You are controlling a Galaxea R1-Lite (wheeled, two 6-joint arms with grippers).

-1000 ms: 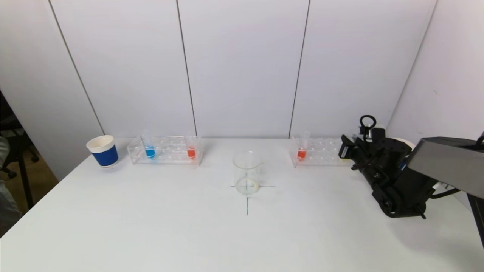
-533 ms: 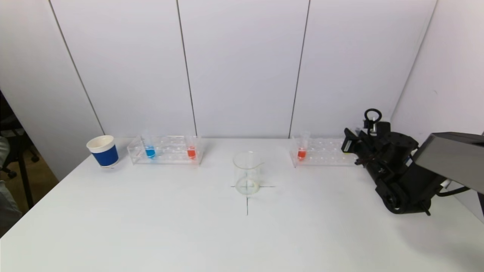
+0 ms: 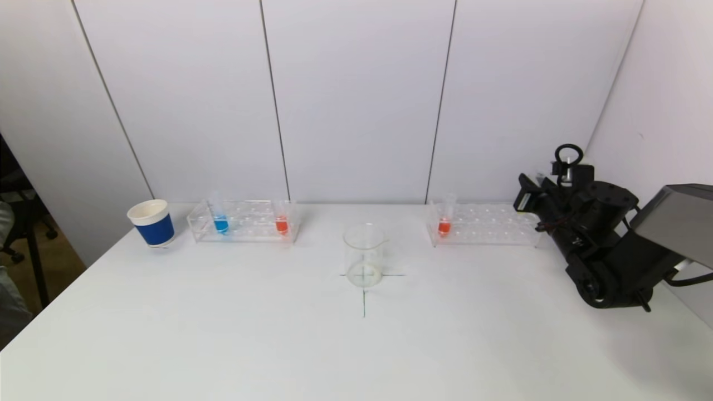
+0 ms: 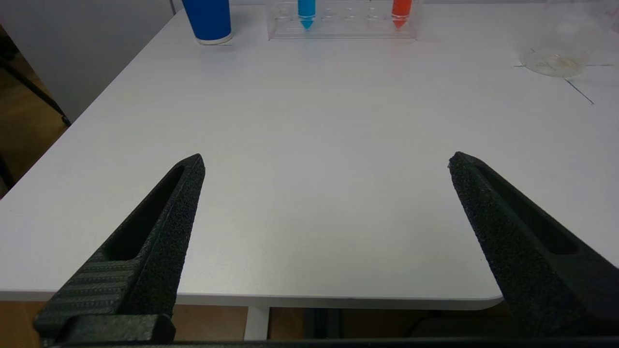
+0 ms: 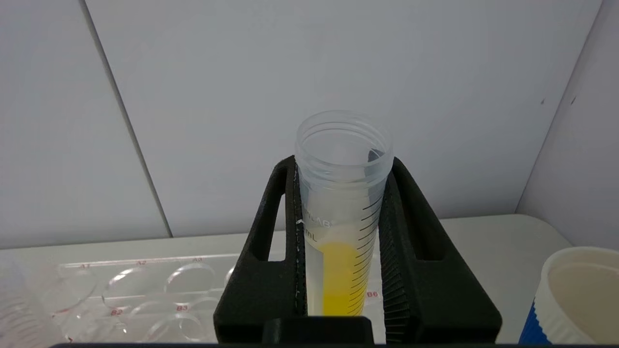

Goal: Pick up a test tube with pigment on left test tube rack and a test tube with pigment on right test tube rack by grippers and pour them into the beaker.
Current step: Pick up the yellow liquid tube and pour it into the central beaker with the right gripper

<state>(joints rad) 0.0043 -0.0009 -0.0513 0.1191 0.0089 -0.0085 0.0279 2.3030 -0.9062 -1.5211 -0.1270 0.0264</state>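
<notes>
Blue paper cup, far left. Left test tube rack: blue tube, red tube. Beaker, centre, near-empty. Right test tube rack: one red tube. Right gripper, above that rack's right end, clamps yellow-pigment tube upright. Left gripper, near table edge, spread wide, holding nothing.

Test tubes, two racks and a beaker on the white bench

The clear left test tube rack holds a blue-filled tube and a red-filled tube, both upright. The clear right test tube rack holds one upright red-filled tube at its inner end. A yellow-filled tube, mouth open and upright, is lifted above that rack's outer end. The glass beaker stands between the racks, nearer the front, on a drawn cross.
</notes>
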